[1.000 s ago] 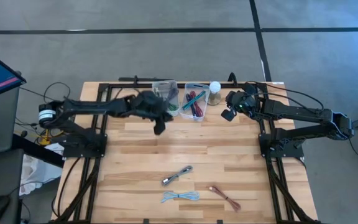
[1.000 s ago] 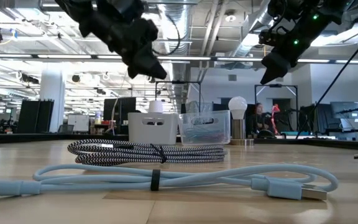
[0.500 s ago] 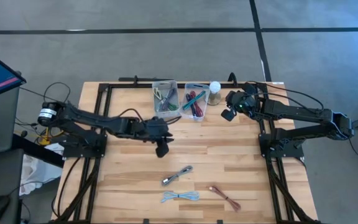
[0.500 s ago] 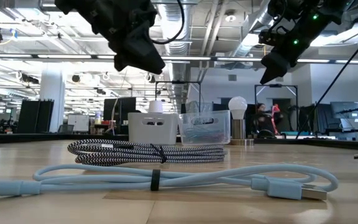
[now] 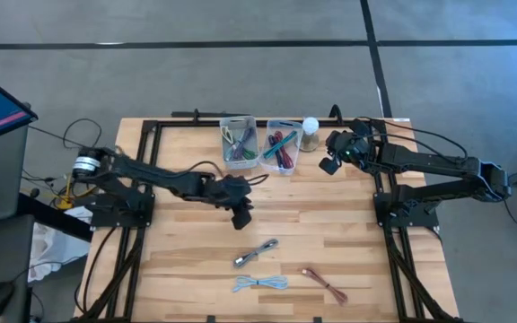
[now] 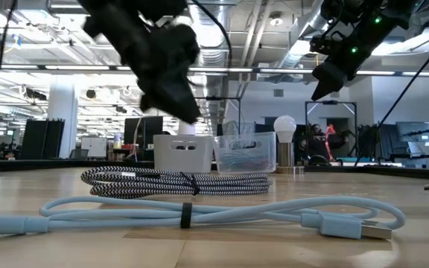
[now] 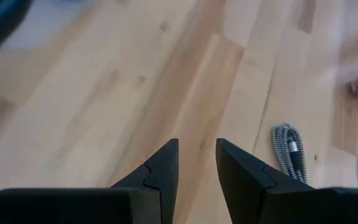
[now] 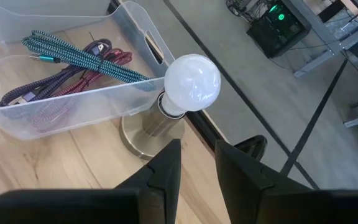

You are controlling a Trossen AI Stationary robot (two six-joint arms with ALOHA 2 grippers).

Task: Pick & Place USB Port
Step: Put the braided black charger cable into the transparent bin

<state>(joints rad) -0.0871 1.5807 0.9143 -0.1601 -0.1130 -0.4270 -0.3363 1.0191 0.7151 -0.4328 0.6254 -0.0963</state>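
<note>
From above, the left gripper (image 5: 240,218) is seen over the bare middle of the table (image 5: 348,233), short of the striped cable (image 5: 255,252), with the blue cable (image 5: 260,283) and red cable (image 5: 323,284) lying nearer the front edge. The left wrist view adds what the overhead cannot: the fingers (image 7: 164,167) are set slightly apart with nothing between them, wood showing through the gap, and the striped cable (image 7: 289,150) lies ahead and to one side. The low view places the gripper (image 6: 181,100) clear above the tabletop, while the striped cable (image 6: 175,182) and blue cable (image 6: 199,214) are shown lying flat, each bound by a tie, a plug visible on the blue one. The right gripper (image 5: 328,164) is held at the back of the table beside the lamp (image 5: 310,133). Only its wrist view shows its fingers (image 8: 166,168) a little apart and empty, above the lamp (image 8: 190,84) and a clear bin (image 8: 55,106) holding green, red and purple cables.
</note>
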